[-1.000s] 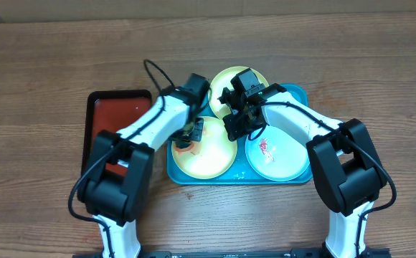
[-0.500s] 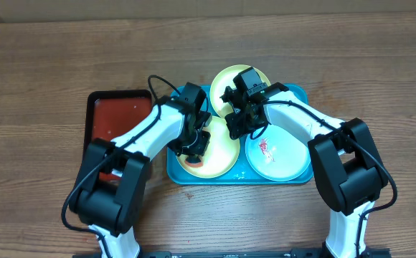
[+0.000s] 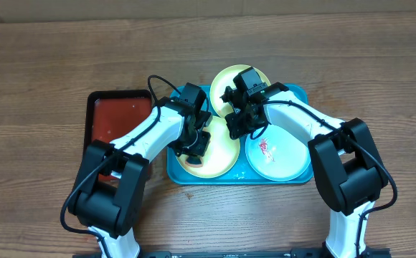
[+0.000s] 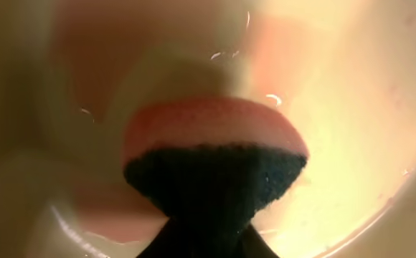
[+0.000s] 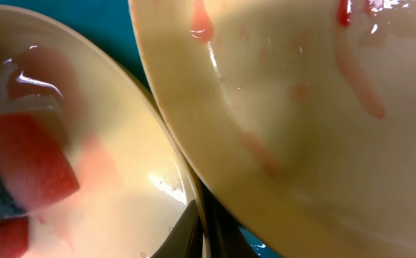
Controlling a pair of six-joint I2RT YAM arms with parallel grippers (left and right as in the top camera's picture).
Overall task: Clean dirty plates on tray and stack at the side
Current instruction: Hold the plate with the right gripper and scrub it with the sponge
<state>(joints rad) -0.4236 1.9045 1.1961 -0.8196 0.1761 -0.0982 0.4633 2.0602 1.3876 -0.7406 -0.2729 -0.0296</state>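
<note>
The turquoise tray (image 3: 241,177) holds three plates. My left gripper (image 3: 194,149) is shut on an orange-red sponge (image 4: 215,132) with a dark scrub side, pressed onto the front-left yellow plate (image 3: 221,154), whose wet surface shows in the left wrist view (image 4: 351,107). My right gripper (image 3: 238,126) is shut on that plate's rim; its fingers (image 5: 205,231) clamp the edge. The back yellow plate (image 3: 226,80) overlaps it and carries red smears (image 5: 301,107). The pale mint plate (image 3: 288,156) at the front right has a red smear. The sponge also shows in the right wrist view (image 5: 23,163).
A smaller black-rimmed dark red tray (image 3: 118,115) lies on the wooden table (image 3: 43,64) to the left of the turquoise tray. Both arms cross over the turquoise tray's middle.
My left gripper moved the sponge from the front-left plate's left edge toward its middle and front, then held nearly still. The right gripper has not moved.
</note>
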